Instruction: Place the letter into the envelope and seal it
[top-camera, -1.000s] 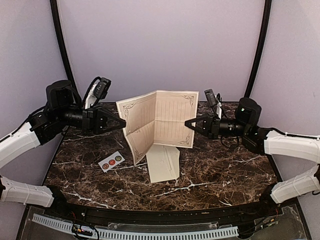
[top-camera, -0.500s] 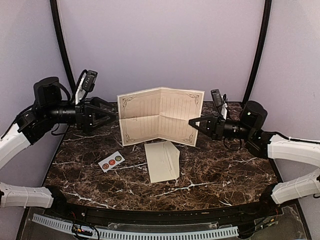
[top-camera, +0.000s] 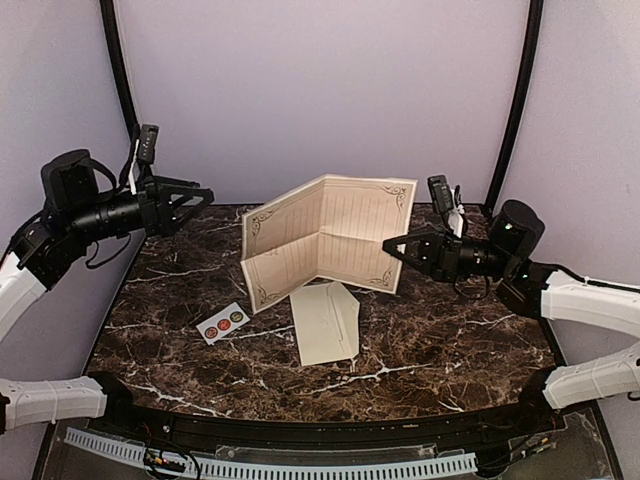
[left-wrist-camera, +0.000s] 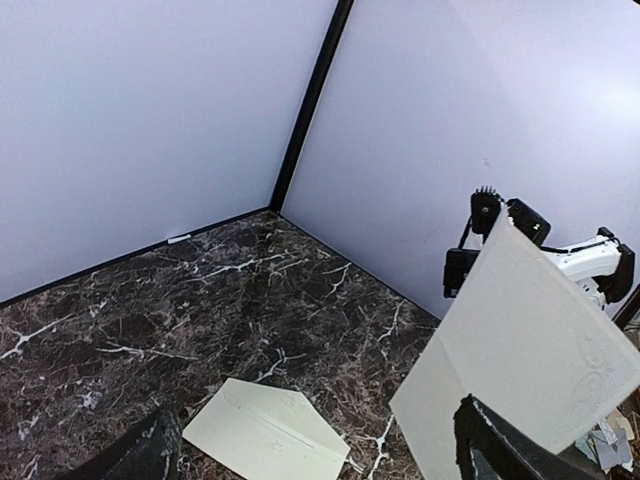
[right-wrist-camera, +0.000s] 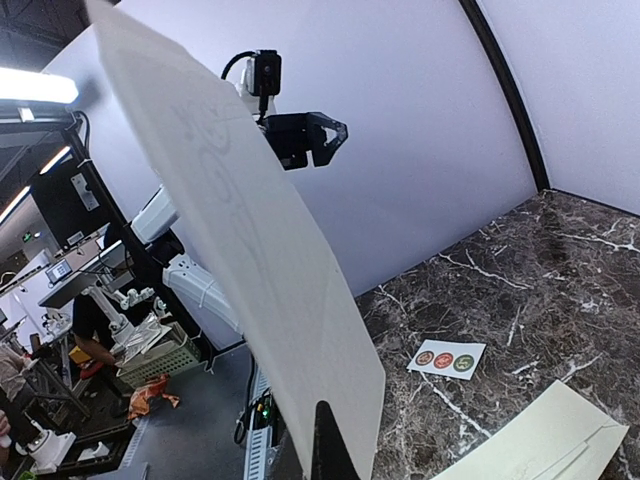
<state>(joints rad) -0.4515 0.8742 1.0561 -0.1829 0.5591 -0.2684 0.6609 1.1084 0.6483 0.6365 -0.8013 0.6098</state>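
Observation:
The letter (top-camera: 325, 235), a creased cream sheet with an ornate printed border, stands upright over the middle of the table. My right gripper (top-camera: 390, 245) is shut on its right edge; in the right wrist view the sheet (right-wrist-camera: 270, 260) rises from the dark finger (right-wrist-camera: 328, 445). The cream envelope (top-camera: 325, 322) lies flat on the marble just in front of the letter, flap pointing away from the arms. My left gripper (top-camera: 198, 200) hangs open, high at the left, well clear of the letter. Its view shows the envelope (left-wrist-camera: 265, 435) below and the letter's back (left-wrist-camera: 530, 340) at the right.
A small white strip of three round stickers (top-camera: 222, 322) lies left of the envelope, also seen as the sticker strip (right-wrist-camera: 446, 359) from the right wrist. The dark marble table (top-camera: 450, 340) is closed in by lilac walls with black corner posts (top-camera: 515, 100).
My left gripper opened, let go of the letter's left edge and drew back up and to the left. The letter now hangs from my right gripper alone, its left half swung outward.

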